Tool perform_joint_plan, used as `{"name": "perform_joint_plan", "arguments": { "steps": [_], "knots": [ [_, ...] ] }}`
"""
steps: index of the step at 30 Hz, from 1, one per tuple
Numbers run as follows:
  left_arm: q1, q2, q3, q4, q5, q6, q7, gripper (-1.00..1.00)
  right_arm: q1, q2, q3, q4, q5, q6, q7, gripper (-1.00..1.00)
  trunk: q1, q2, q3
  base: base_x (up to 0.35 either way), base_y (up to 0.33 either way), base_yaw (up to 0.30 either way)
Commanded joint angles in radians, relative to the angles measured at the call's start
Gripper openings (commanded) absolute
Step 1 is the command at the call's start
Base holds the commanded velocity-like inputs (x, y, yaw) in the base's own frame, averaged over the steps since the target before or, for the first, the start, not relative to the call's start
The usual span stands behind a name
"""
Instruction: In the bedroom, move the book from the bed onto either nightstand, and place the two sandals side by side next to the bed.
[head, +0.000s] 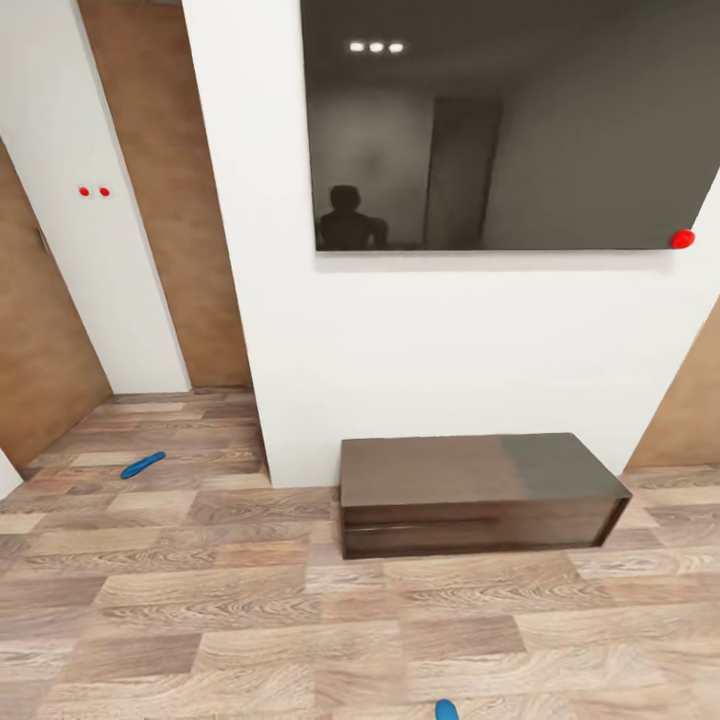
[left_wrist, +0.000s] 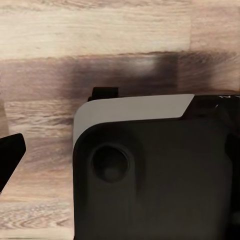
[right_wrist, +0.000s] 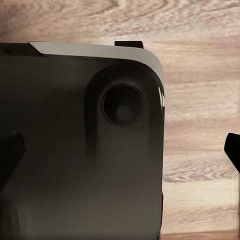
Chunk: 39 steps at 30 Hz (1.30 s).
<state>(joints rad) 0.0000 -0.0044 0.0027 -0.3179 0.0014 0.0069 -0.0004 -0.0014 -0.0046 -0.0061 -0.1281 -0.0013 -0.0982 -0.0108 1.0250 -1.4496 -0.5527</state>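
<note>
Head view: facing a white wall (head: 420, 350) with a big dark glossy panel (head: 510, 130) mounted high on it, reflecting three ceiling lights and a dark figure. Small red dot (head: 682, 239) at the panel's lower right corner, two smaller red dots (head: 94, 190) on the white wall section at left

Low dark-brown cabinet (head: 475, 492) stands on the wood-plank floor (head: 200, 600) against that wall, below the panel, glossy top, drawer line on its front; can't tell if it's the nightstand or the dresser

One blue sandal (head: 142, 464) lies flat on the floor to the left, near the wall corner, well apart from the cabinet. Second sandal (head: 447, 710) is cut off by the bottom edge of the head view, only its tip visible, in front of the cabinet and well apart from it. The two are far from each other, not side by side

Brown wood-toned door panels at far left and far right

Left wrist view: dark and white robot body (left_wrist: 150, 170) up close over plank floor; one dark finger (left_wrist: 10, 157) shows at the frame edge. Left claw opening: cannot tell

Right wrist view: same kind of dark body (right_wrist: 80, 140) over floor; dark finger (right_wrist: 233, 152) at each side edge. Right claw opening: cannot tell, nothing seen held
</note>
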Motion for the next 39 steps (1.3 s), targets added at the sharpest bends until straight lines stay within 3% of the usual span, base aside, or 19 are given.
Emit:
{"name": "perform_joint_plan", "arguments": {
  "steps": [1, 15, 39],
  "knots": [
    [0.000, 0.000, 0.000, -0.001, 0.000, 0.001, 0.000, 1.00, 0.000, 0.000, 0.000, 0.000, 0.000, -0.003, -0.001, 1.00, 0.000, 0.000, -0.001, 0.000, 0.000, 0.283],
    [0.000, 0.000, 0.000, -0.001, 0.000, 0.001, -0.001, 1.00, 0.000, 0.000, 0.000, -0.001, 0.000, -0.003, -0.001, 1.00, 0.000, 0.000, -0.006, 0.000, 0.000, 0.253],
    [0.000, 0.000, 0.000, -0.001, 0.000, 0.001, -0.001, 1.00, 0.000, -0.003, 0.000, -0.001, 0.001, -0.003, 0.004, 1.00, 0.000, 0.000, -0.006, 0.000, 0.000, 0.006]
  ]
}}
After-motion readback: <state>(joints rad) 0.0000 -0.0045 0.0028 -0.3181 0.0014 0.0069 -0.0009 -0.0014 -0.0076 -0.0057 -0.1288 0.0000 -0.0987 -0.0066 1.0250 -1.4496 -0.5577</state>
